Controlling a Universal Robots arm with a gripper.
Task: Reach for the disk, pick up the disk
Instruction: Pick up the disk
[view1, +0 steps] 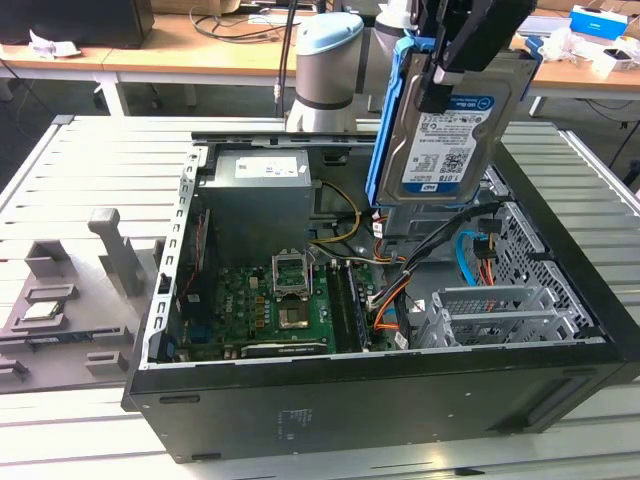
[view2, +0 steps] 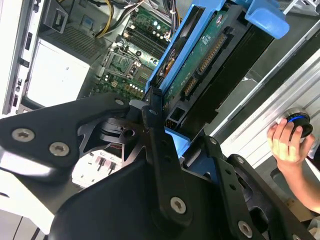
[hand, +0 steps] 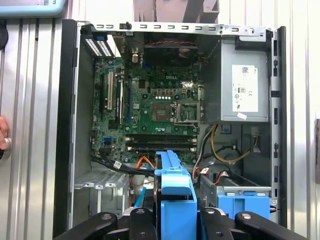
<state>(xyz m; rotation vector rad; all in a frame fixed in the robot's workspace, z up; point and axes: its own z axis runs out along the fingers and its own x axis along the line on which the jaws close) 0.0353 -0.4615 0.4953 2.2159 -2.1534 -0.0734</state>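
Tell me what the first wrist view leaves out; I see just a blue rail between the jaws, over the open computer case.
Observer: In the exterior view the disk hangs nearly upright, raised above the computer case, label face toward the camera.
Operator: Confirm the grip.
Observer: In that view the jaws are closed on the disk's upper edge.
Operator: Report its other face.
Observer: The second wrist view shows a green circuit board on that side, with a connector strip along one end.
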